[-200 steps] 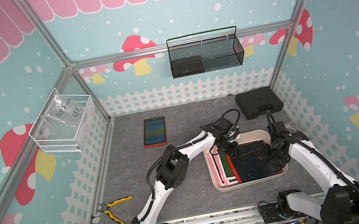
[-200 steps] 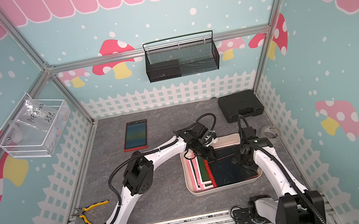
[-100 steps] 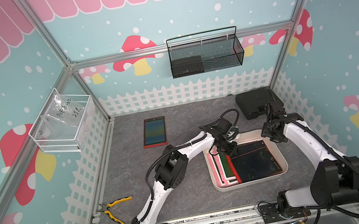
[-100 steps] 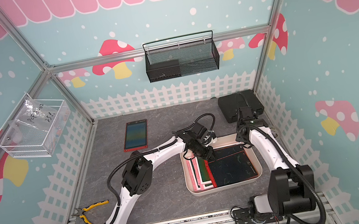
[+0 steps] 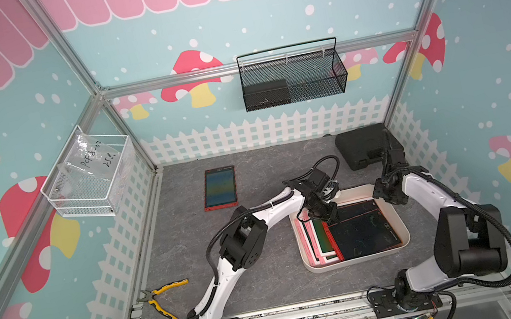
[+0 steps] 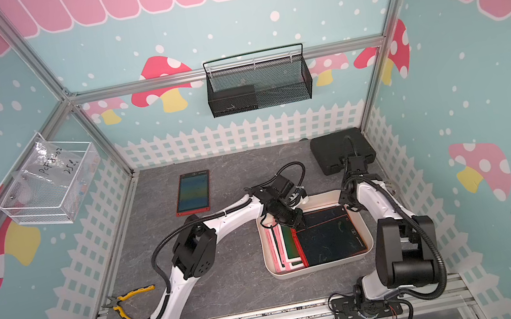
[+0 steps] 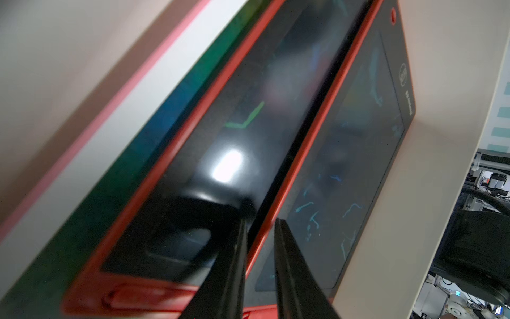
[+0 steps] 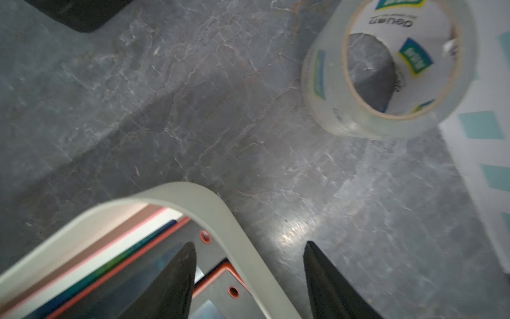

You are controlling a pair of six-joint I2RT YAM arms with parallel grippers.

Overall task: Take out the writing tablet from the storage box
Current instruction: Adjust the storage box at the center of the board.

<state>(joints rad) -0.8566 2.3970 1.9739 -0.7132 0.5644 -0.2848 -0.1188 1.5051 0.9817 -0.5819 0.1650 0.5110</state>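
Writing tablet (image 5: 363,237), red frame, dark screen

Red-framed writing tablet (image 5: 361,235) topmost in cream storage box (image 5: 357,261).

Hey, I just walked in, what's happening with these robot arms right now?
The left gripper is down in the cream storage box, fingers pinched on the red edge of the top writing tablet, which is not yet out. The right gripper is open, straddling the box's rim at a far corner. Another red tablet lies out on the table.
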